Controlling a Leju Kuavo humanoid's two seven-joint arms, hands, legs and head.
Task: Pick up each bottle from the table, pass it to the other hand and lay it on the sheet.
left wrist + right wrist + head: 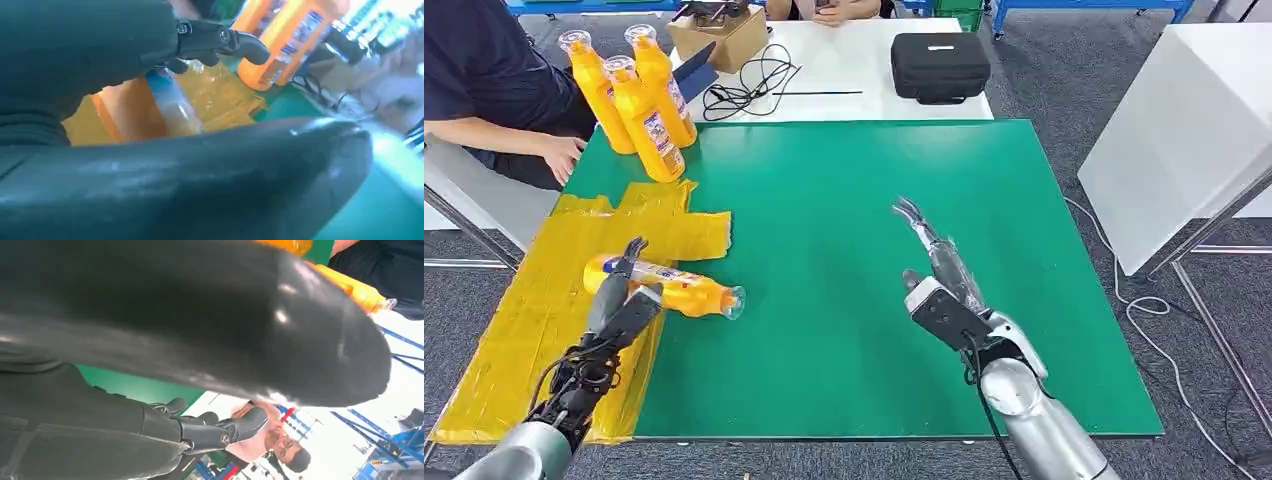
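At 9 o'clock on the green mat, left hand (621,300) hovers open above lying orange bottle (686,290) over the yellow sheet (534,300), cap toward 3 o'clock; right hand (934,265) empty, fingers extended.

One orange bottle (669,287) with a printed label, on its side, clear cap end pointing right over the yellow sheet's (544,310) edge onto green, three more bottles (634,100) upright, clustered at the table's far left corner
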